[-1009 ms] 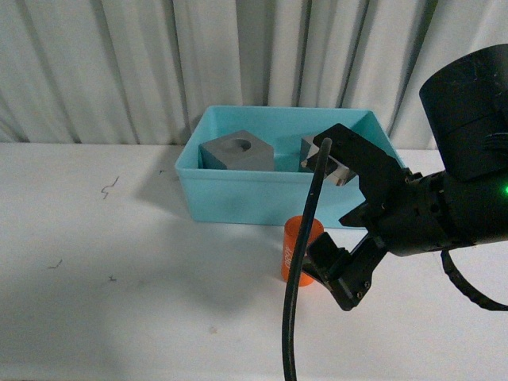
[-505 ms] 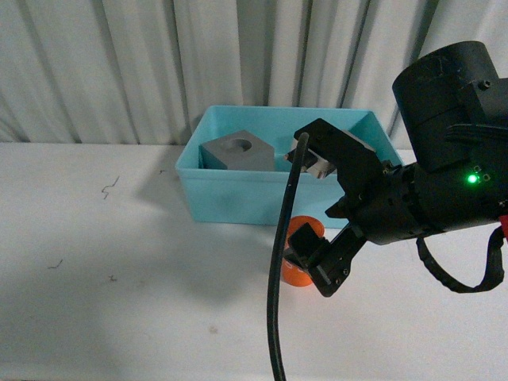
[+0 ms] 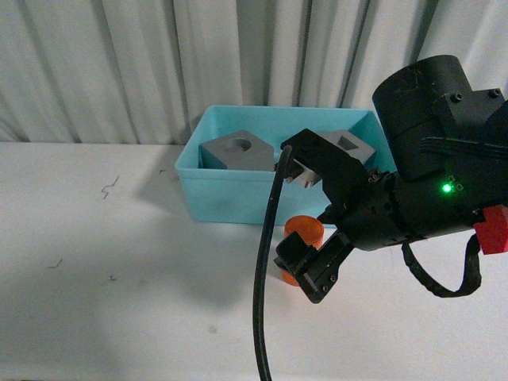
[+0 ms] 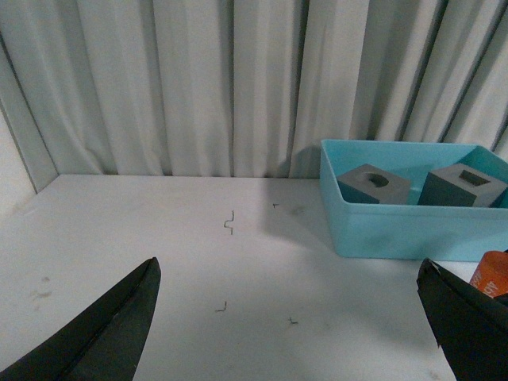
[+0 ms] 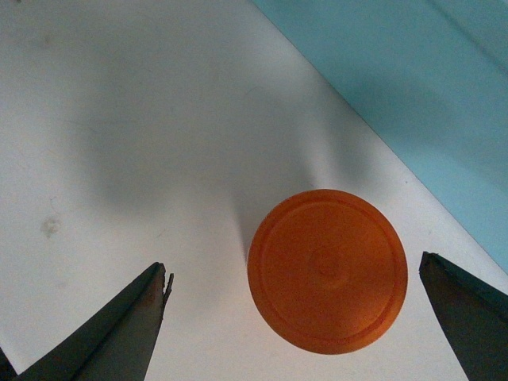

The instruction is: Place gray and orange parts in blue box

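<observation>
Right end effector [image 3: 290, 213] gapes wide, pointing downward; left end effector [image 4: 287, 268] gapes too.

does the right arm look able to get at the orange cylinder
Probably yes: the right gripper hangs open over the orange cylinder, which stands upright on the table in front of the blue box, with nothing in the way.

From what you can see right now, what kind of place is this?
Probably a robot test bench in a lab. A white table is backed by a pale pleated curtain, and the things on it look like practice parts: a blue box holding two gray cubes, with an orange cylinder beside it.
</observation>
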Robot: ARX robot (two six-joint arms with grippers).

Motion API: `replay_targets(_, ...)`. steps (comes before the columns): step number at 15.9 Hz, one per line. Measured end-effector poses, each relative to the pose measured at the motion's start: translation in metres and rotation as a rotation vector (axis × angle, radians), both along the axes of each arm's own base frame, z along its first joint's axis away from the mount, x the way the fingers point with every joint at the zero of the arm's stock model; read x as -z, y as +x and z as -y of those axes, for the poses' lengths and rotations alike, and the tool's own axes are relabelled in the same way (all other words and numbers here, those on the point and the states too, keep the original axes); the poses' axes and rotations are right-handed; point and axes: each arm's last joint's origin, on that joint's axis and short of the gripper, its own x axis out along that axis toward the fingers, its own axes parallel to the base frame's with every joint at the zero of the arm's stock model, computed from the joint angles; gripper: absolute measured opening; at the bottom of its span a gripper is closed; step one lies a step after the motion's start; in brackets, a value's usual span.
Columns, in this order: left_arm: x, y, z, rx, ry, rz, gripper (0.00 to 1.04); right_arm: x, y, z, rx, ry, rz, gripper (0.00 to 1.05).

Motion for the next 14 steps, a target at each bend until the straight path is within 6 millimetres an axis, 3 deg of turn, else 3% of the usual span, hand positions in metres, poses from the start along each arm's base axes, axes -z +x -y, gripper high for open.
replay_targets(7,0.0,0.0,0.0,0.0,0.0,0.0,0.98,0.0014,0.0012,-0.0001,0.014,-0.018,0.0,0.98)
replay_targets(8,0.0,0.0,0.0,0.0,0.0,0.0,0.98,0.0004,0.002,-0.001,0.017,-0.022,0.004,0.93)
replay_targets(9,0.0,0.0,0.0,0.0,0.0,0.0,0.98,0.0002,0.0008,-0.0049,0.009,-0.023,0.006,0.65)
replay_targets(10,0.0,0.0,0.0,0.0,0.0,0.0,0.98,-0.0002,0.0011,-0.0051,0.009,-0.022,0.009,0.48)
replay_targets(14,0.0,0.0,0.0,0.0,0.0,0.0,0.98,-0.0003,-0.0023,-0.0036,0.028,0.0,0.021,0.46)
